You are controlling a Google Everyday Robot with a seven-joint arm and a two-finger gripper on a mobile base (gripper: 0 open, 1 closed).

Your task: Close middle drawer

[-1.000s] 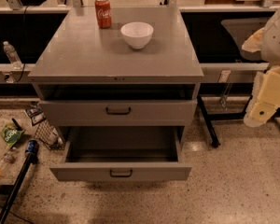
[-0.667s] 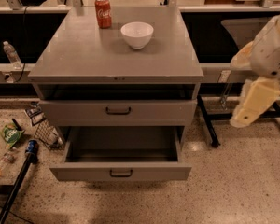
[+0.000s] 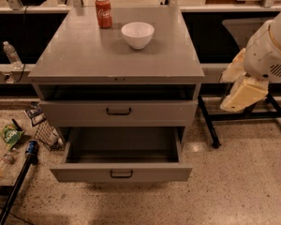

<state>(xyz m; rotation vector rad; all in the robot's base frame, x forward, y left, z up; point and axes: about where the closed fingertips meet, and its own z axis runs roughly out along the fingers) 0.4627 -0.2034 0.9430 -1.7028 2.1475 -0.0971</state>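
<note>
The middle drawer (image 3: pixel 84 173), smooth grey with a flat front and small black bar handle, stands pulled far out of the grey table (image 3: pixel 75 55), empty; closing not yet begun, the whole push remains. The robot's cream gripper (image 3: pixel 244 93) hangs well apart at right; it is part open

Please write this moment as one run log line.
middle drawer: pulled out, empty | gripper: right of cabinet, clear of drawer | task: not done
</note>
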